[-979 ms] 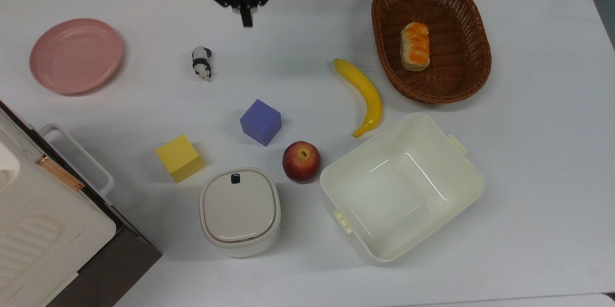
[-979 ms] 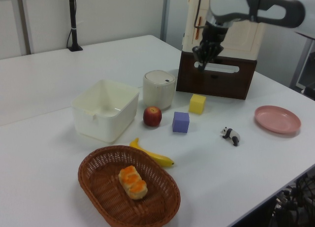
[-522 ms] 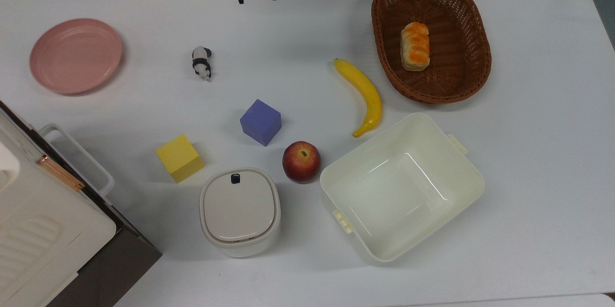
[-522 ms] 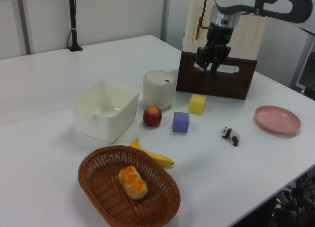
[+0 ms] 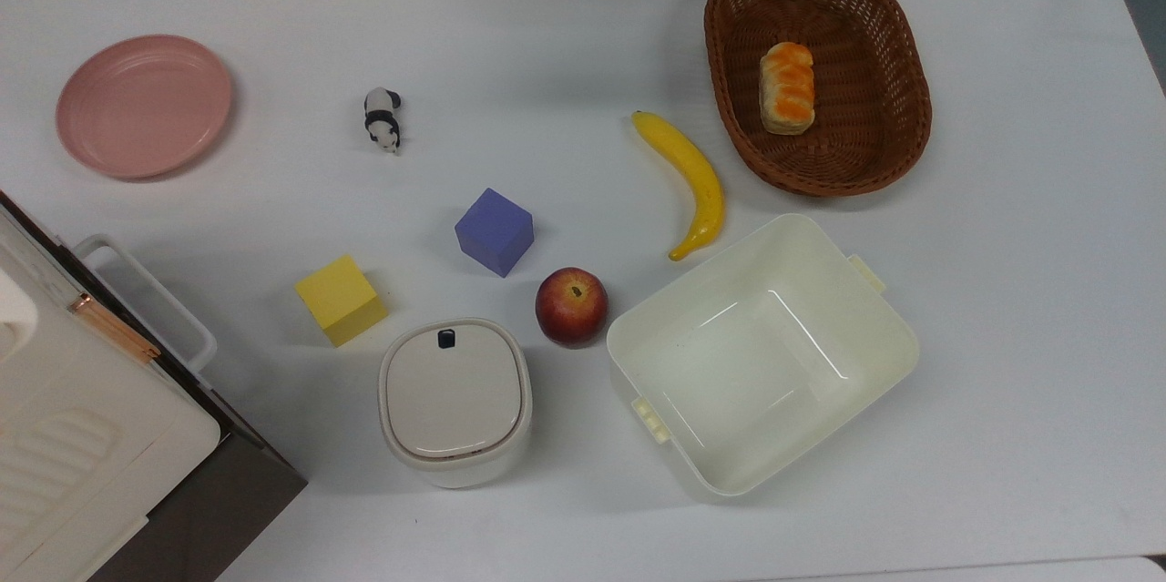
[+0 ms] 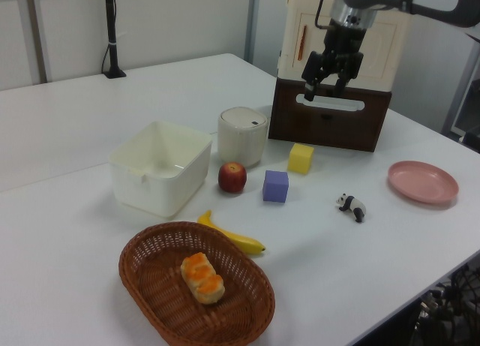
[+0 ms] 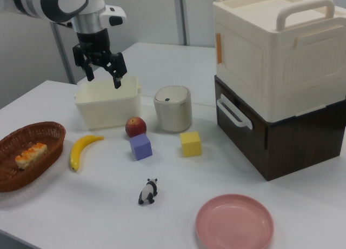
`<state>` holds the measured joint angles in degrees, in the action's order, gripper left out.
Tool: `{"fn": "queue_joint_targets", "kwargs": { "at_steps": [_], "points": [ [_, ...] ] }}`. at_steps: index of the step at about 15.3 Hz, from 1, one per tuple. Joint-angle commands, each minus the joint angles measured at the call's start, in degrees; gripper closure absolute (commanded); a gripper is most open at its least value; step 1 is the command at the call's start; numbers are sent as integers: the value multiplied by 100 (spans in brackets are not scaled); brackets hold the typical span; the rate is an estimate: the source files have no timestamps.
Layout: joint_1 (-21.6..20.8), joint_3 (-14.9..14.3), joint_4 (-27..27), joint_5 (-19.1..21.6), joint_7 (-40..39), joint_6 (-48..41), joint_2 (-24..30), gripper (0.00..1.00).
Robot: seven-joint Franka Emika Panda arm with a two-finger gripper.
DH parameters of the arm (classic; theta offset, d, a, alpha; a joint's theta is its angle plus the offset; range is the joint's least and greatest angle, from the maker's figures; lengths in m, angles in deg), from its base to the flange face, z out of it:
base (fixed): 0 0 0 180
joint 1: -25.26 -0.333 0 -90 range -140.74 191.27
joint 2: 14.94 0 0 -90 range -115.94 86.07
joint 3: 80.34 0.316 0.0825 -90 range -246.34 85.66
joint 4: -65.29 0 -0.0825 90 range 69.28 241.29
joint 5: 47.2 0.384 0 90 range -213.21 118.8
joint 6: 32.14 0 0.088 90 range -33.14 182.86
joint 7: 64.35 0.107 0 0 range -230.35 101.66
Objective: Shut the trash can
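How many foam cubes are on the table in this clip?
2. The purple cube sits near the table's middle, above the apple in the top view; the yellow cube is at the top view's left of it, beside the trash can.

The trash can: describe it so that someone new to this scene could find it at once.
Start at the brown and cream cabinet in the top view's lower left corner. Just to its right stands the trash can, a small cream bin next to the red apple and the yellow cube. Unlike the bigger open tub, it has a flat closed lid with a black button.
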<state>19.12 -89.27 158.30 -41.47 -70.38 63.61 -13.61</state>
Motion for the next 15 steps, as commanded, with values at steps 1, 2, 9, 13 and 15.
{"fn": "queue_joint_targets", "kwargs": {
  "at_steps": [1, 2, 9, 13, 15],
  "points": [
    [447, 469, -38, 148, 232, -179, 17, 0],
    [474, 489, -29, 156, 391, -162, 26, 0],
    [518, 568, -38, 165, 497, -144, -45, 0],
    [527, 550, -38, 209, 498, -153, -36, 0],
    [492, 542, -29, 209, 690, -127, -45, 0]
  ]
}}
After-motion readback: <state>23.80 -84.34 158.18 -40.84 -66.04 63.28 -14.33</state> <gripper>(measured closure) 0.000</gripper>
